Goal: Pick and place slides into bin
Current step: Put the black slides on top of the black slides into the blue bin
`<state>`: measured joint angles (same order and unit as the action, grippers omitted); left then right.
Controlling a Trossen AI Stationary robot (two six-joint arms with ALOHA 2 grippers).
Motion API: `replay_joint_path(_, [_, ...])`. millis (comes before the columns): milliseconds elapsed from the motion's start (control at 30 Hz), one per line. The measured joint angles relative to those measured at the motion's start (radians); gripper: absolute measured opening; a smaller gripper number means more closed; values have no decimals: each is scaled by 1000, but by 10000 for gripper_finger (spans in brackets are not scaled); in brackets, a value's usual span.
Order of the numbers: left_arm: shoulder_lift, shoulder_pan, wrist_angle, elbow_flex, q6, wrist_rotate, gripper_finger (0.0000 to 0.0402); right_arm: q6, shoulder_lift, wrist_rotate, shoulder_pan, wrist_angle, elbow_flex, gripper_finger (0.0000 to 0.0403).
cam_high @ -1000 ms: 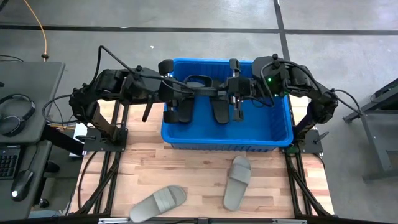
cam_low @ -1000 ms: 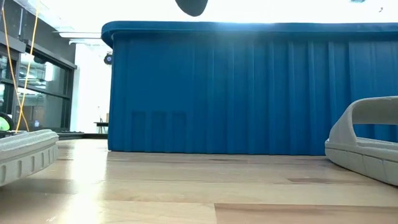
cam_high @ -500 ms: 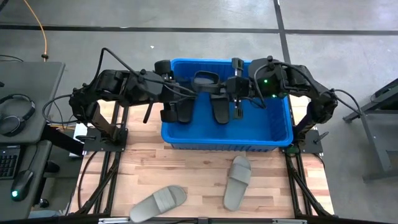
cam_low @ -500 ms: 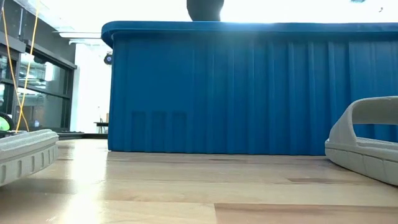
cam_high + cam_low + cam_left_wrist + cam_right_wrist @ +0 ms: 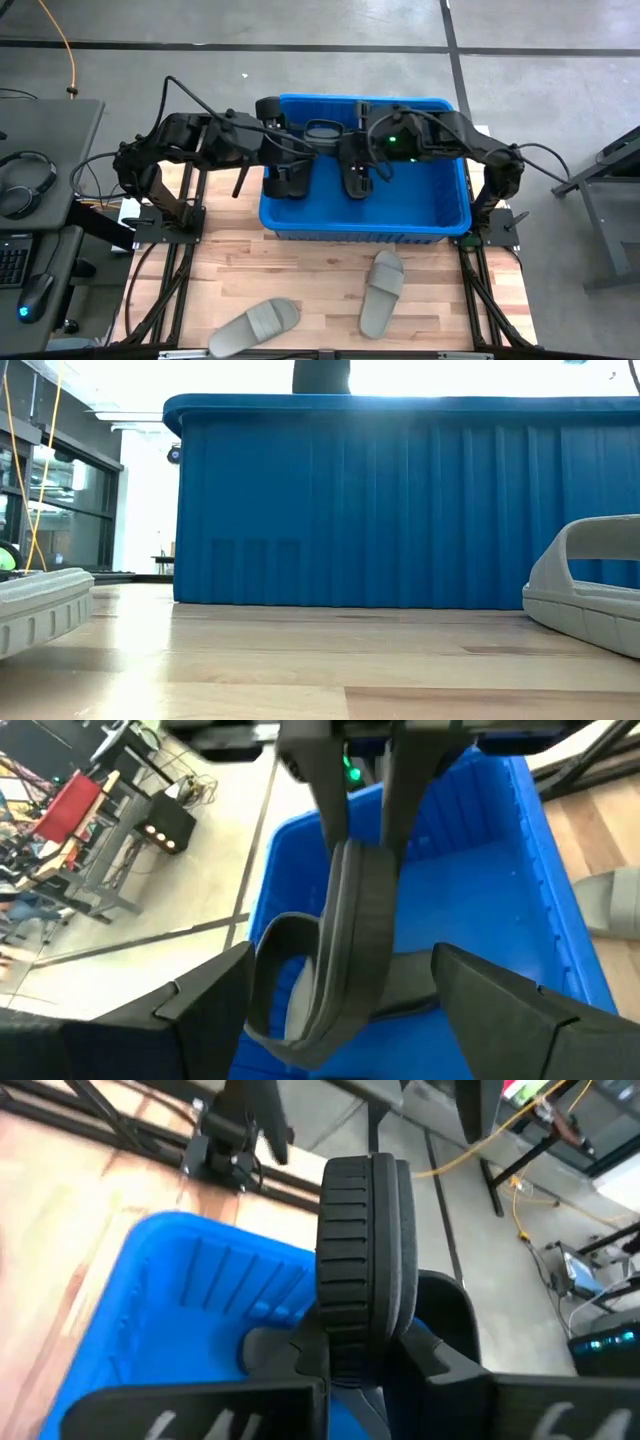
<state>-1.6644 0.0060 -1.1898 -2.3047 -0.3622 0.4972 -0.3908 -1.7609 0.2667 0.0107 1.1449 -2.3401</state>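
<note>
Pale wooden planks make up the table (image 5: 300, 270), seen at the bottom of the high view, with grey concrete floor around it crossed by dark seams. At the far left of that view sits a grey desk (image 5: 40, 150) with black headphones (image 5: 25, 185) on it, and an orange cable (image 5: 65, 50) trails across the floor at upper left.

Nearest, at the bottom of the high view, two light grey slides lie flat on the wood: one grey slide (image 5: 255, 325) at lower left, angled, and another grey slide (image 5: 382, 292) just right of centre, pointing toward the bin. In the low view they show at the left (image 5: 40, 615) and right (image 5: 590, 595) edges.

Behind them, in the middle of the high view, stands the bright blue bin (image 5: 450, 215), its ribbed wall filling the low view (image 5: 400, 510). Black slides lie inside it.

Over the bin's far half the two arms meet. The right gripper (image 5: 352, 158) is clamped on a black slide (image 5: 322, 130), whose ribbed sole stands on edge between the fingers in the right wrist view (image 5: 365, 1270). The left gripper (image 5: 300, 150), reaching in from the left, has its fingers spread wide on either side of that slide without pinching it; in the left wrist view the slide (image 5: 350, 940) hangs from the other arm's fingers above the blue floor of the bin (image 5: 480, 890).

Beyond the table, racks and cables fill the room.
</note>
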Motion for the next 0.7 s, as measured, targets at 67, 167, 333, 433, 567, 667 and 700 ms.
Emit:
replay_joint_path(67, [-2,0,-9,0,0,0,294,0,-8,-2,-6,0,0,25])
replay_joint_path(167, [-3,0,-27,0,0,-4,294,0,-16,-4,-14,-7,0,26])
replay_joint_path(333, [-20,0,-68,0,0,-7,294,-3,-35,-16,-18,-20,0,28])
replay_joint_path(433, [-28,0,-82,1,0,-8,294,-4,-35,-32,-18,-45,0,25])
replay_joint_path(567, [-44,0,-109,0,1,0,294,-4,-36,-38,-17,-55,0,26])
replay_joint_path(667, [-57,1,-117,0,0,16,285,-3,-35,-38,-17,-48,0,31])
replay_joint_path(700, [-59,1,-118,0,1,16,280,-3,-36,-38,-17,-43,0,30])
